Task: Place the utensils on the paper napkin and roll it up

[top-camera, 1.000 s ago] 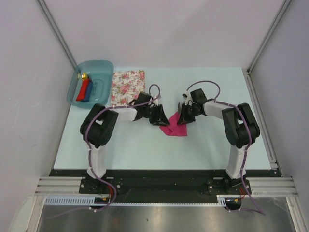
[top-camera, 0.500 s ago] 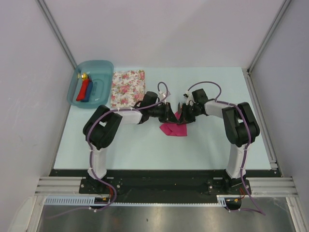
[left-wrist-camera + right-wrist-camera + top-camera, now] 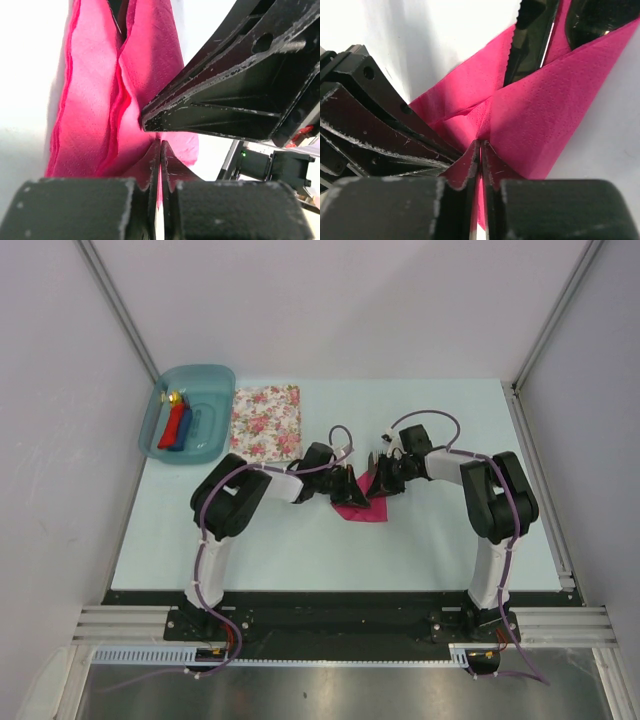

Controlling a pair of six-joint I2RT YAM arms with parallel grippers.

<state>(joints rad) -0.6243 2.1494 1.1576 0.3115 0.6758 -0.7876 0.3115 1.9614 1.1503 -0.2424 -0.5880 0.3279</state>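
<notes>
Right wrist view: right gripper (image 3: 480, 152) is clamped on a fold of the paper napkin (image 3: 540, 115). Beyond it, the utensils (image 3: 531, 40) lie tucked inside. The left gripper (image 3: 160, 162) pinches the opposite fold. Napkin is mid-table (image 3: 300, 540). Utensils look placed and wrapped over; the rolling seems barely begun.

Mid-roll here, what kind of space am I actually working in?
Looks like a robot test cell, not a dining room: a pale blue-green table boxed in by plain white panels, aluminium rails along its near edge, and a teal plastic tub in the corner.
</notes>
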